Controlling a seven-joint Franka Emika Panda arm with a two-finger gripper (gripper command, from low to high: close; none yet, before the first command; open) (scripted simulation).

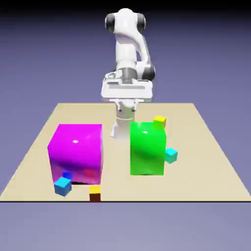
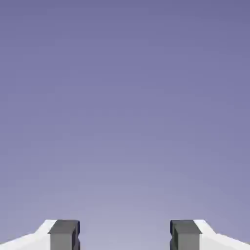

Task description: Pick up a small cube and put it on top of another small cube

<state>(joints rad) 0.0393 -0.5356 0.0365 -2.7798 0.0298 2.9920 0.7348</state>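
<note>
In the exterior view, the tool's (image 1: 126, 109) fingertips are too small and blurred against the pale base (image 1: 121, 131) to make out. The hand hides the upper part of that base, and the green cube (image 1: 147, 152) covers some of its right side. The blue cube (image 1: 62, 186) hides the magenta cube's (image 1: 76, 152) lower left corner. Whether the far yellow cube (image 1: 159, 122) sits on the green cube or behind it, I cannot tell. In the hand view, the bottom edge cuts off both fingers (image 2: 64, 239), and their white mounts (image 2: 29, 242) run out of the picture.
</note>
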